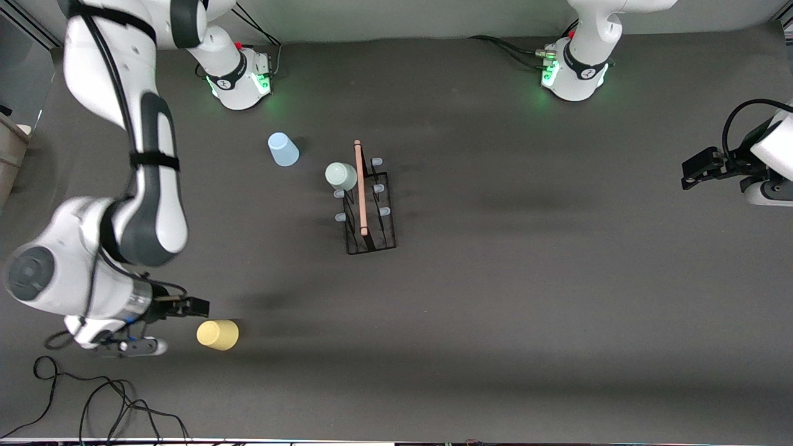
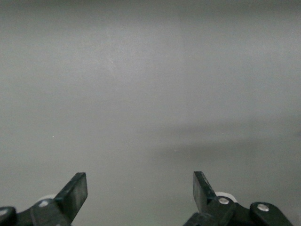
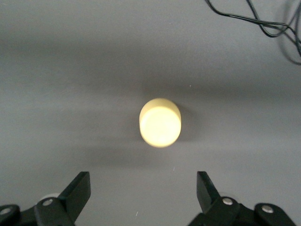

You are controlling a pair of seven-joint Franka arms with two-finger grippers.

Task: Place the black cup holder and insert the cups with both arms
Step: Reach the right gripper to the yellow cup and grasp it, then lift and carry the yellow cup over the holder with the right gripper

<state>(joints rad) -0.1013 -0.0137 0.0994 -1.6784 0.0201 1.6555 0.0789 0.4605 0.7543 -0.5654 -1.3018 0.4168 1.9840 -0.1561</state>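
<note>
1. A dark grey table (image 1: 526,297) fills the scene, with black cables (image 1: 93,409) trailing at its near edge toward the right arm's end.
2. The right gripper (image 1: 179,325) hangs well above the table, higher than the yellow cup (image 1: 217,334), fingers (image 3: 77,193) spread wide and empty; the right wrist view shows the cup (image 3: 160,122) ahead of them, apart from both.
3. The left gripper (image 1: 697,170) waits at the left arm's end of the table, released, with only bare surface before its fingers (image 2: 75,193).
4. The black cup holder (image 1: 370,214) stands upright mid-table, its wooden handle (image 1: 360,186) on top.
5. A pale green cup (image 1: 341,176) sits upturned on one of its pegs.
6. The light blue cup (image 1: 283,149) lies on the table farther from the camera, toward the right arm's base (image 1: 238,80).
</note>
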